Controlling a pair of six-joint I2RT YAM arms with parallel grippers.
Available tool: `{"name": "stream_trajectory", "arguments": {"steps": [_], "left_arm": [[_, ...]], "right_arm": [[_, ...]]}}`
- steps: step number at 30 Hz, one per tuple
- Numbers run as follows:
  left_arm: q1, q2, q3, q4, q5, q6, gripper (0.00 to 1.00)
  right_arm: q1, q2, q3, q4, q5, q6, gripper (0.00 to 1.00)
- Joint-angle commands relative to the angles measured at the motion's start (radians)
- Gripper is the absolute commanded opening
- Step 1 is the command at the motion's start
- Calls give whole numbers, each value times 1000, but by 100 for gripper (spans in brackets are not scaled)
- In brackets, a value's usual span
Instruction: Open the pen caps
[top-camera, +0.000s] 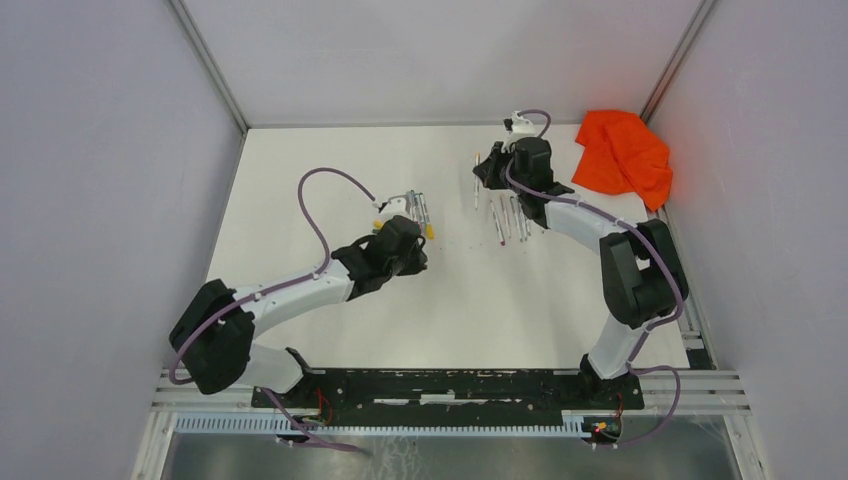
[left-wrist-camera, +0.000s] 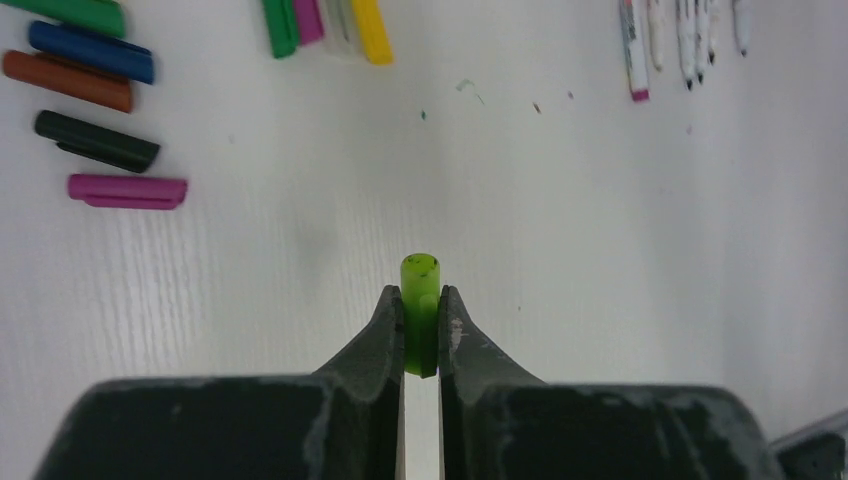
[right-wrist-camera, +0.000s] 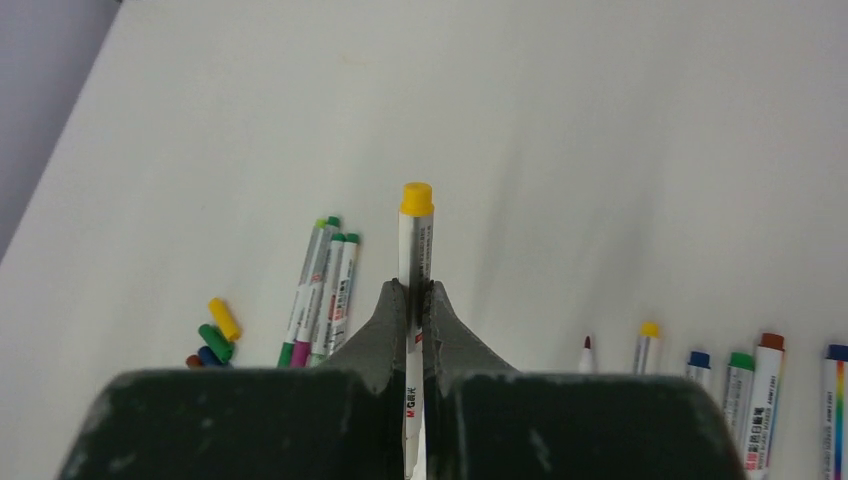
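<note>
Over the white surface (top-camera: 330, 170): two arms, each pair of jaws closed on one item.
I read the left jaws as pinched narrow on a green cap (left-wrist-camera: 421, 300), with bare surface all round it; five loose caps (left-wrist-camera: 97, 141) lie in a column at the upper left of that wrist view. The right jaws clamp a pen (right-wrist-camera: 414, 250) by its barrel, its yellow end (right-wrist-camera: 417, 198) pointing out over bare surface, between a cluster of pens (right-wrist-camera: 322, 290) on one side and a row of pens (right-wrist-camera: 745, 385) on the other. Grey walls (top-camera: 100, 200) bound the left, far and right edges; an orange cloth (top-camera: 622, 150) fills the far right corner. The widest bare stretch lies between the arms, toward the near edge.
</note>
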Motion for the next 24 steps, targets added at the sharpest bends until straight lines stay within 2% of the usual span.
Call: {"name": "stream_trajectory", "arguments": {"steps": [1,5,13,24], "left_arm": [[40,96,144,-141,-239,-180,2],[137,192,234,-198,-223,-314,2],[350,274,241,-174,-42,-519,2],[453,441,474,-266,77,-550,2]], "right_arm": [[20,50,110,-265,96,-145,0],[27,76,129,-353,110,-187,0],[29,96,92,-381,108,-221,0],[28,142,107,-396,104,-233,0]]}}
